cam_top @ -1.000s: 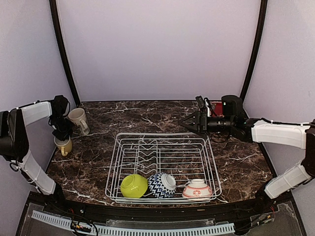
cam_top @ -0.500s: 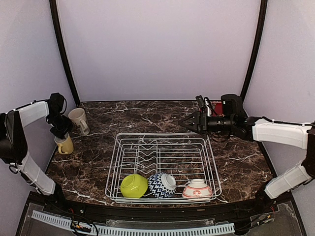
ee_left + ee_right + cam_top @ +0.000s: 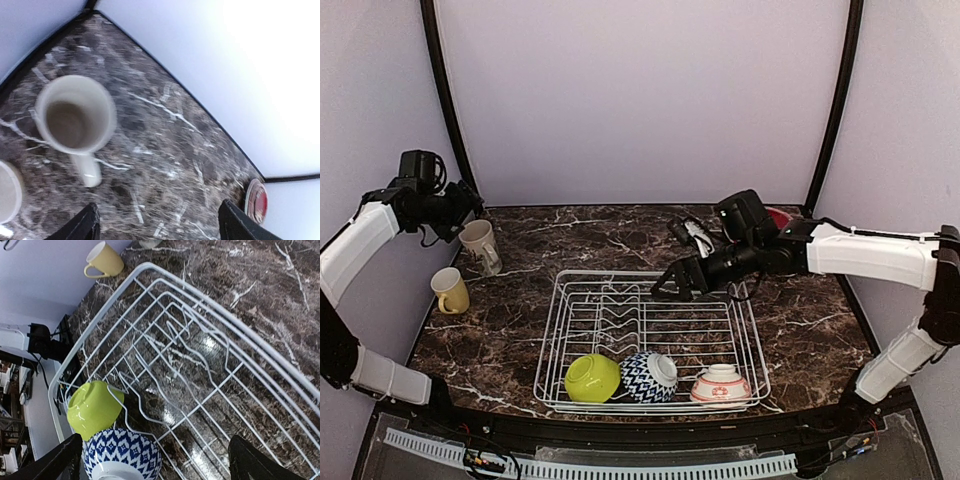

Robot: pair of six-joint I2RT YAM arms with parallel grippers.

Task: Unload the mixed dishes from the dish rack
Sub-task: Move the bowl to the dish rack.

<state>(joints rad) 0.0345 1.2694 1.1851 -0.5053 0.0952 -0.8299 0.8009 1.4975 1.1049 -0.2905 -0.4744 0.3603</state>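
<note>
The white wire dish rack (image 3: pixel 752 345) holds a lime bowl (image 3: pixel 592 378), a navy-zigzag bowl (image 3: pixel 650 376) and a pink-white bowl (image 3: pixel 721 384) along its near side. A cream mug (image 3: pixel 480 245) and a yellow mug (image 3: pixel 450 290) stand on the table left of the rack. My left gripper (image 3: pixel 463 205) hangs open above the cream mug (image 3: pixel 75 117), with nothing between its fingers (image 3: pixel 82 227). Over the rack's far edge my right gripper (image 3: pixel 672 285) is open and empty. In its wrist view the rack (image 3: pixel 165 295), lime bowl (image 3: pixel 92 407) and navy bowl (image 3: pixel 122 455) lie below it.
A red plate (image 3: pixel 780 215) shows behind the right arm at the table's back right, also seen as the red plate (image 3: pixel 256 200) in the left wrist view. Lilac walls close in the dark marble table (image 3: pixel 620 235) on three sides.
My left gripper opened, let go of the yellow mug and rose back toward the cream mug. The right arm swung left and down over the rack's far edge.
</note>
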